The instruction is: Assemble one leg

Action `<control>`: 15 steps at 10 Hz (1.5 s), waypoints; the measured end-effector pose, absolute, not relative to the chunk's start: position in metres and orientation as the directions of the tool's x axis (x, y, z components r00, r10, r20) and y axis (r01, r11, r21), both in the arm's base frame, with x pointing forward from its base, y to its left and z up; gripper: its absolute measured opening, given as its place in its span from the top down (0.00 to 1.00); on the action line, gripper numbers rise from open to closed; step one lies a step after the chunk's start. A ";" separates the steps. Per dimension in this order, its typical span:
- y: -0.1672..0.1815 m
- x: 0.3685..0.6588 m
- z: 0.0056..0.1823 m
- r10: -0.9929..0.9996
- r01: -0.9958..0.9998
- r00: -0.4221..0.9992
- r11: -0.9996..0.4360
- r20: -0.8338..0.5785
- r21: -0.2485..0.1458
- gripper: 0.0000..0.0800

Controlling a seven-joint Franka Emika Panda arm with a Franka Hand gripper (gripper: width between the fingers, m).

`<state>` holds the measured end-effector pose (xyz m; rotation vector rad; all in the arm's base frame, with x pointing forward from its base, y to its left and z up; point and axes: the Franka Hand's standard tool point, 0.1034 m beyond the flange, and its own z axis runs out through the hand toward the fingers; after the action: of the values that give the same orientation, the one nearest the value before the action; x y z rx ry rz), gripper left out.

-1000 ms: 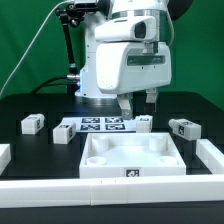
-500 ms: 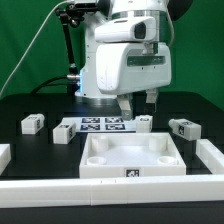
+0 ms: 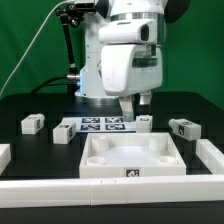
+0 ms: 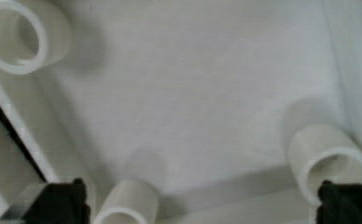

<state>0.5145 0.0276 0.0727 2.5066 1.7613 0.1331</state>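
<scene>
My gripper (image 3: pixel 136 103) hangs open and empty above the far edge of the large white tray-like piece (image 3: pixel 130 156). In the wrist view the gripper (image 4: pixel 201 205) shows two dark fingertips (image 4: pixel 57 202) set wide apart over the tray's inside (image 4: pixel 196 90), with round corner posts (image 4: pixel 320 150) below it. Several small white legs with marker tags lie on the black table: one at the exterior view's far left (image 3: pixel 33 123), one beside it (image 3: pixel 64 133), one just under the gripper behind the tray (image 3: pixel 144 122), and one at the right (image 3: pixel 183 127).
The marker board (image 3: pixel 103 124) lies flat behind the tray, next to the arm's base. A low white wall (image 3: pixel 110 186) runs along the front, with white blocks at the right (image 3: pixel 211 155) and the left (image 3: pixel 4 155).
The wrist has turned a little above the tray, so the hand looks narrower and the fingers stand closer together in the exterior view. The parts on the table have not moved.
</scene>
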 end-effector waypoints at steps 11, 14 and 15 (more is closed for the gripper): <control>0.051 0.470 0.029 0.989 0.985 0.144 -0.145 0.012 0.092 0.19; 0.047 0.470 0.013 0.988 0.985 0.154 -0.155 0.011 0.071 0.19; 0.046 0.471 0.012 0.988 0.985 0.157 -0.157 0.009 0.070 0.19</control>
<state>0.4708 0.0462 0.0120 2.3530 2.0084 0.0809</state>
